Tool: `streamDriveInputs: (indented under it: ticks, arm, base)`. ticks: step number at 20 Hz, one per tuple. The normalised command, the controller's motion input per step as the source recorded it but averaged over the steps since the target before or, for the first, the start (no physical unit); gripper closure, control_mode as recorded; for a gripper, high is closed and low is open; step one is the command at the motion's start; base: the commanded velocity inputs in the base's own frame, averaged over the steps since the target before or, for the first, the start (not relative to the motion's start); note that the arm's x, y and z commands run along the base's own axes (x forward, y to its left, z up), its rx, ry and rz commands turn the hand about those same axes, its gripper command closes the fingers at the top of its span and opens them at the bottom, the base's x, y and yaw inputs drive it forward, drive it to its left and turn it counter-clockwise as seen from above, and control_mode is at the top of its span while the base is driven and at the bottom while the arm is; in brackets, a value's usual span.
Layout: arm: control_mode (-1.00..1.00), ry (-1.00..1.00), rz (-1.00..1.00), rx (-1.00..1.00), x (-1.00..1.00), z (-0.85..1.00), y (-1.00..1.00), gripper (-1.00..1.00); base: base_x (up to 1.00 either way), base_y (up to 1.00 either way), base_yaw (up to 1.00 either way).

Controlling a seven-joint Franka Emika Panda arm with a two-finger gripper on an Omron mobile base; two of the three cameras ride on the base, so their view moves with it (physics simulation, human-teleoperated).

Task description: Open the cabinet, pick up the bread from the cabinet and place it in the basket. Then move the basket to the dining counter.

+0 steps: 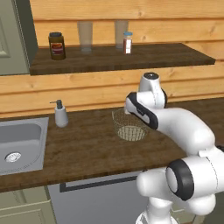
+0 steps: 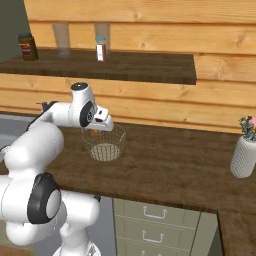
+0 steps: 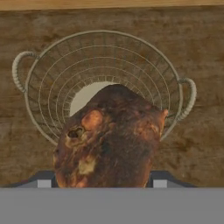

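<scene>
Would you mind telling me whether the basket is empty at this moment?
Empty: the basket shows only its pale base; the bread is above it in the gripper.

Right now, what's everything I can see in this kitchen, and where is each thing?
bread: one, dark brown, held in the pincer above the basket.
basket: one, grey wire mesh, on the wood worktop.
soap dispenser: one, pale grey, beside the sink.
sink: one, steel, at the worktop's left end.
jar: one, brown with black lid, on the high shelf.
glasses: two, clear, on the shelf.
spice bottle: one, reddish with a pale cap, on the shelf.
vase: one, white, with flowers, on the worktop's right.
drawers: grey-green, under the worktop.
pincer: one, closed on the bread.
</scene>
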Motion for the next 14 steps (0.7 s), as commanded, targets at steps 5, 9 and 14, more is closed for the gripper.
streamDriveInputs:
  ticks: [5,9,14]
  arm:
    - [-1.00,0.01,0.00,0.00,0.33,-0.35,0.00,1.00]
    - [-1.00,0.03,0.00,0.00,0.27,-0.37,0.00,1.00]
    - [-1.00,0.06,0.00,0.00,0.25,-0.39,0.00,1.00]
  base:
    - [0.00,0.00,0.00]
    - [0.00,0.00,0.00]
    - [0.00,0.00,0.00]
